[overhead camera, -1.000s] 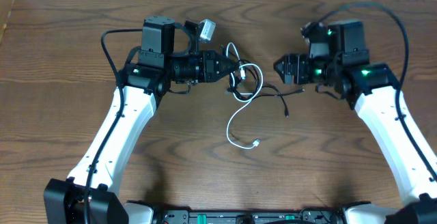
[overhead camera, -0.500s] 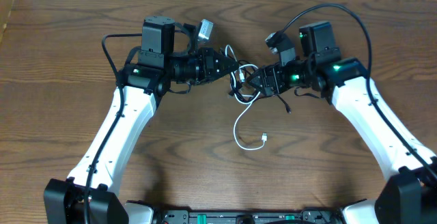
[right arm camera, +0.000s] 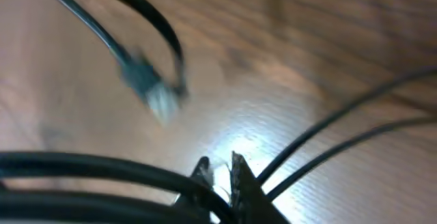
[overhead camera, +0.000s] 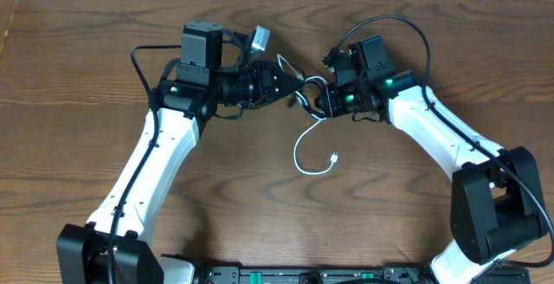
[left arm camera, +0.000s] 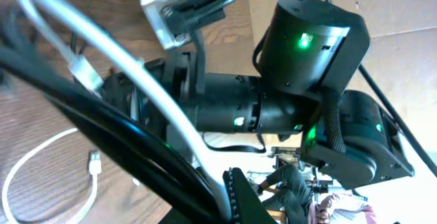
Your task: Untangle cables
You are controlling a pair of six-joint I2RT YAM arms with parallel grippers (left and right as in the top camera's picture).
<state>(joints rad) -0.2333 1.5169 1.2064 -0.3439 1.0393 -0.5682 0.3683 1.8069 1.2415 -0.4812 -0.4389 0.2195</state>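
Left gripper (overhead camera: 292, 87) is pinching the cables (overhead camera: 305, 93) at the upper middle of the table (overhead camera: 69, 102), and on my overhead feed it sits almost where it was a second ago. Its wrist camera shows the white cord (left arm camera: 102, 46) and thick black strands running slantwise close past the lens. Below the knot the white cord trails down in an open loop to its white plug (overhead camera: 334, 157). That loop is shorter than before, and the plug has slid up and to the right, nearer the knot. A second ago a black tail trailed off the knot's lower right side; I can no longer see it from above. Right gripper (overhead camera: 318, 100) shows the big change. A second ago it stood well apart on the right with its jaws spread, and now it is pushed in against the knot, nearly meeting the left one. On its wrist feed the fingertips (right arm camera: 239, 176) stand close together with black strands at their base. A black plug (right arm camera: 145, 80) hangs blurred beyond them, and that picture is too smeared for me to tell whether they grip.
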